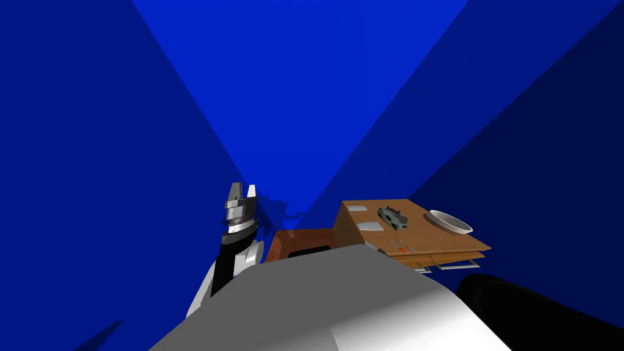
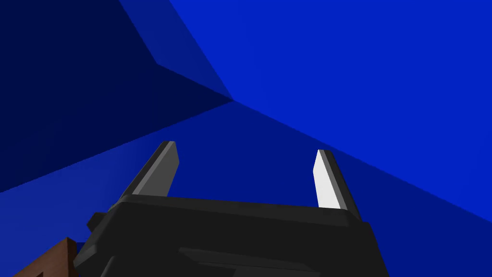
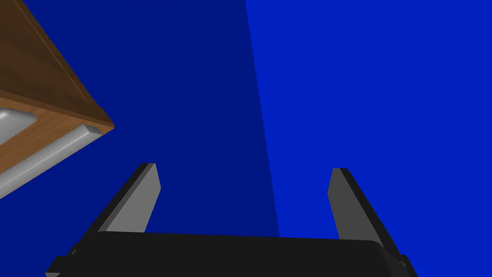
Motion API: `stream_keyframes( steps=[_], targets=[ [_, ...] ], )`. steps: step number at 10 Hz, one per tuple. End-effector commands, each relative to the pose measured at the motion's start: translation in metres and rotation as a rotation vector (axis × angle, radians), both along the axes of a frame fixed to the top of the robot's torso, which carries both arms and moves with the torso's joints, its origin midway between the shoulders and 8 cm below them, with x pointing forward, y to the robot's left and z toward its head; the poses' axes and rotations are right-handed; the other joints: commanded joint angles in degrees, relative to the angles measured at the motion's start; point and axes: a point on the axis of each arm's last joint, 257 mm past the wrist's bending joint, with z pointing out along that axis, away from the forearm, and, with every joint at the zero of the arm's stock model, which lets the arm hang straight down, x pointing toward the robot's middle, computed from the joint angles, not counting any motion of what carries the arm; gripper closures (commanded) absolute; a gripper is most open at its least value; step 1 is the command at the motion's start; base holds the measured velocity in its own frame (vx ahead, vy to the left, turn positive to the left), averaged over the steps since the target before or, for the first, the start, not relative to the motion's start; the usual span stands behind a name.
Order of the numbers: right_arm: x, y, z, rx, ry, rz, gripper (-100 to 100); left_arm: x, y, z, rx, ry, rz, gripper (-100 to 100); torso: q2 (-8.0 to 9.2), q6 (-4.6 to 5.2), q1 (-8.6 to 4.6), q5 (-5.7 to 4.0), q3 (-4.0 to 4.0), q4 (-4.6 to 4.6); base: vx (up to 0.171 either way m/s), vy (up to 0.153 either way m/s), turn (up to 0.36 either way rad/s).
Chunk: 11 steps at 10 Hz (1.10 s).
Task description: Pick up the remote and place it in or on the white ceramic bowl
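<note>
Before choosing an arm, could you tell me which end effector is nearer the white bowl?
Likely right: right end effector low by the table's drawer front; left end effector beyond the end opposite the bowl.

- Left arm (image 1: 226,268): white shell at the base, a black sleeve above it, then stacked grey and silver rings with dark bands at the wrist.
- Left pincer (image 2: 245,158): matte black boxy body with bevelled edges and two thin blades, one mid grey, one near white.
- Right pincer (image 3: 244,170): the same black box, with two grey tapered blades that have dark edges.
</note>
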Motion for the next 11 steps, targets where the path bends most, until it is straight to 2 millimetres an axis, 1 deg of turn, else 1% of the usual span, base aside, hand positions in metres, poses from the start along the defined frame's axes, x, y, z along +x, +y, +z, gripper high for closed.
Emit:
stream_keyframes(
  steps=[1, 2, 3, 4, 5, 6, 7, 8, 9, 10, 11],
  targets=[
    [-0.004, -0.005, -0.011, -0.041, 0.031, 0.023, -100, 0.000, 0.000, 0.000, 0.000, 0.000, 0.000, 0, 0.00, 0.00, 0.00, 0.00, 0.00, 0.00, -0.015, -0.028, 0.273],
    [-0.026, -0.016, -0.029, -0.102, 0.096, 0.047, -100, 0.000, 0.000, 0.000, 0.000, 0.000, 0.000, 0, -0.04, 0.01, 0.00, 0.00, -0.02, 0.00, -0.013, -0.028, 0.363],
    [-0.027, -0.016, -0.031, -0.110, 0.098, 0.055, -100, 0.000, 0.000, 0.000, 0.000, 0.000, 0.000, 0, -0.07, -0.01, -0.03, -0.01, -0.04, -0.01, -0.010, -0.026, 0.297],
    [-0.050, -0.029, -0.047, -0.172, 0.163, 0.081, -100, 0.000, 0.000, 0.000, 0.000, 0.000, 0.000, 0, -0.08, 0.03, -0.01, -0.01, -0.04, -0.01, -0.013, -0.024, 0.398],
    [-0.051, -0.029, -0.049, -0.180, 0.166, 0.090, -100, 0.000, 0.000, 0.000, 0.000, 0.000, 0.000, 0, -0.07, 0.00, -0.01, 0.00, -0.04, -0.01, -0.015, -0.029, 0.334],
    [-0.075, -0.045, -0.063, -0.242, 0.230, 0.116, -100, 0.000, 0.000, 0.000, 0.000, 0.000, 0.000, 0, -0.08, 0.02, -0.01, -0.01, -0.04, -0.01, -0.015, -0.030, 0.396],
    [-0.076, -0.044, -0.064, -0.252, 0.232, 0.126, -100, 0.000, 0.000, 0.000, 0.000, 0.000, 0.000, 0, -0.08, 0.00, -0.04, 0.00, -0.05, -0.01, -0.011, -0.028, 0.258],
    [-0.099, -0.062, -0.076, -0.313, 0.295, 0.153, -100, 0.000, 0.000, 0.000, 0.000, 0.000, 0.000, 0, -0.10, 0.05, -0.01, -0.01, -0.05, -0.01, -0.009, -0.024, 0.355],
    [-0.101, -0.062, -0.078, -0.324, 0.298, 0.165, -100, 0.000, 0.000, 0.000, 0.000, 0.000, 0.000, 0, -0.10, 0.02, -0.01, 0.00, -0.06, -0.02, -0.009, -0.025, 0.278],
    [-0.124, -0.081, -0.087, -0.385, 0.359, 0.193, -100, 0.000, 0.000, 0.000, 0.000, 0.000, 0.000, 0, -0.12, 0.04, -0.01, -0.01, -0.07, -0.02, -0.013, -0.025, 0.323],
    [-0.126, -0.081, -0.089, -0.396, 0.362, 0.206, -100, 0.000, 0.000, 0.000, 0.000, 0.000, 0.000, 0, -0.12, 0.02, -0.02, 0.00, -0.07, -0.02, -0.012, -0.024, 0.291]
  ],
)
